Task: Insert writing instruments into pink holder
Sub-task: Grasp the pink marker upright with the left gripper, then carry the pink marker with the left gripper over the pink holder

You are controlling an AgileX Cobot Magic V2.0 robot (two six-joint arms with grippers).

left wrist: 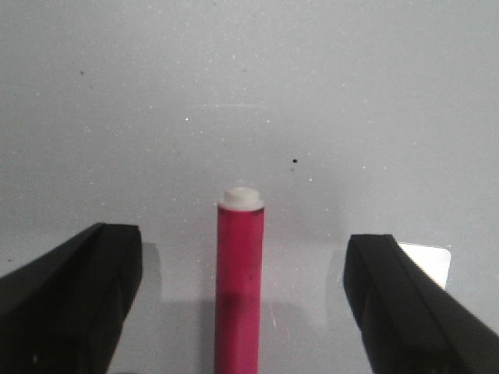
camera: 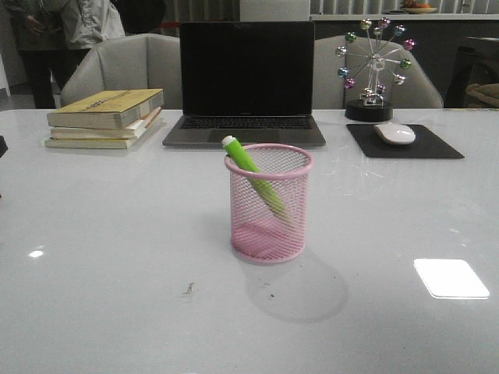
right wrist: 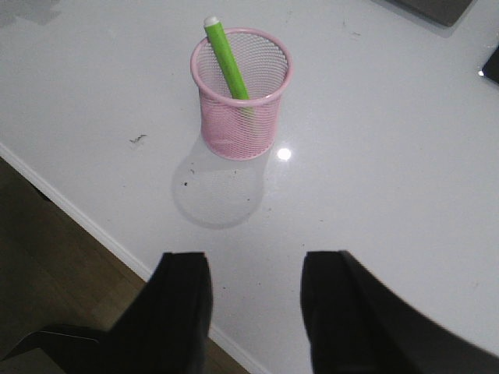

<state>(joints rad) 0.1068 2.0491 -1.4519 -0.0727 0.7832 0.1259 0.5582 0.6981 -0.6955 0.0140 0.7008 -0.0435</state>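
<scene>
With the green marker (camera: pixel 251 167) leaning in the pink holder (camera: pixel 269 204) mid-surface, the left gripper (left wrist: pixel 242 273) straddles the lying pink marker (left wrist: pixel 238 288) wide open, the right gripper (right wrist: pixel 256 300) empty; an off-centre closure could roll it away.

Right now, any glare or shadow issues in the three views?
Front view: bright glare patch on the table; pink holder casts a soft shadow toward the camera. Right wrist view: small specular spot beside the holder. Left wrist view: magenta pen sharp, a corner of glare behind one finger of the left hand.
</scene>
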